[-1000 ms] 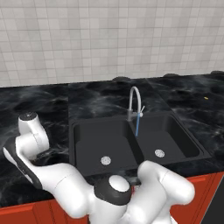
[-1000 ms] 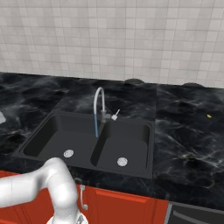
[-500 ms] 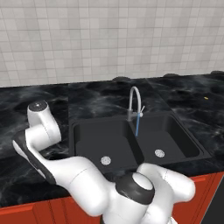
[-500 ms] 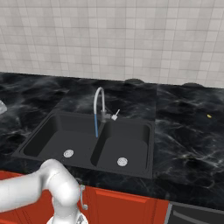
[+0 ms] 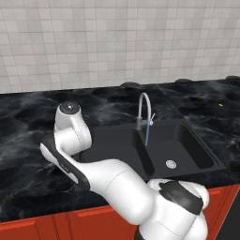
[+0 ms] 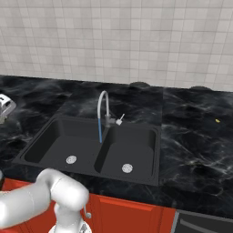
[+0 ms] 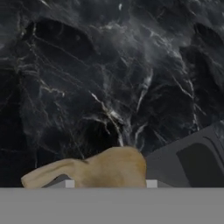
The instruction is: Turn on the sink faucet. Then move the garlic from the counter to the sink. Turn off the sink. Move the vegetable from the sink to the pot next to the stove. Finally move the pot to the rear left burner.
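In the hand view the garlic (image 7: 105, 168), a tan-brown bulb, sits at the bottom between the fingertips of my gripper (image 7: 110, 183), which is shut on it. It hangs over the black marble counter (image 7: 87, 78), with a grey corner of the sink (image 7: 192, 162) at the lower right. My arm bends over the counter left of the sink (image 5: 187, 150), and its elbow stands high. The sink faucet (image 5: 143, 108) stands between the two bowls with a thin blue stream of water (image 5: 147, 133) running from its spout. The faucet (image 6: 104, 107) and the sink (image 6: 54, 136) also appear in the right base view.
Each bowl has a round silver drain (image 5: 170, 164) (image 6: 71, 159). Red cabinet fronts (image 6: 127, 214) run below the counter. A tiled wall closes off the back. A small yellow speck (image 6: 217, 120) lies on the counter to the right.
The arm has swung right along the counter toward the sink, and its elbow has risen. The faucet keeps running. The grip has not changed.
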Motion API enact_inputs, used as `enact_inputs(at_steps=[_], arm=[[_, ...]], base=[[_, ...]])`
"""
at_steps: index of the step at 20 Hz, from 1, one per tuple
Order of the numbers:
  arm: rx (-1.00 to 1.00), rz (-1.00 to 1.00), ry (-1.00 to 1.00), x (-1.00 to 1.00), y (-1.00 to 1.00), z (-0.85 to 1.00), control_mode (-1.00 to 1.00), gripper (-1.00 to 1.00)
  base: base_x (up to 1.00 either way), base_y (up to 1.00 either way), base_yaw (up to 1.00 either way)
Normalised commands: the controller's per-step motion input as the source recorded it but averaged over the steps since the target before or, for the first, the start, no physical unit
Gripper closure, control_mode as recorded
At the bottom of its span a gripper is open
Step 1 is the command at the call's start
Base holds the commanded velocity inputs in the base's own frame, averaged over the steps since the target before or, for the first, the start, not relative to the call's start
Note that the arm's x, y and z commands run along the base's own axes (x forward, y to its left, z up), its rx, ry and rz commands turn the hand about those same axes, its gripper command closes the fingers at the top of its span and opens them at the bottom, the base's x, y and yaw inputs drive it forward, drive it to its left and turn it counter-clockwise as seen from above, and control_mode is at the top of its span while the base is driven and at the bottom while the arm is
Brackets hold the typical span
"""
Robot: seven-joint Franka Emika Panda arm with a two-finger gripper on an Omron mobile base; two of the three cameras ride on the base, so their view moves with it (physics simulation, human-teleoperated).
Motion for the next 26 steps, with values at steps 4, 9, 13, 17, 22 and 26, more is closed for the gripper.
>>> enact_inputs(at_steps=[4, 9, 13, 17, 22, 26], arm=[[0.00, 0.18, -0.08, -0.09, -0.57, 0.26, -1.00, 1.00], [-0.03, 0.16, -0.06, -0.03, -0.43, 0.39, -1.00, 1.00], [-0.08, 0.17, -0.01, 0.03, -0.36, 0.43, -1.00, 1.00], [-0.12, 0.18, 0.00, 0.09, -0.32, 0.32, -1.00, 1.00], [-0.19, 0.20, -0.02, 0.05, -0.26, 0.22, -1.00, 1.00], [-0.23, 0.25, -0.08, 0.03, -0.27, 0.20, -1.00, 1.00]], base=[[0.00, 0.00, 0.00], [0.00, 0.00, 0.00], [0.00, 0.00, 0.00], [0.00, 0.00, 0.00], [0.00, 0.00, 0.00], [0.00, 0.00, 0.00]])
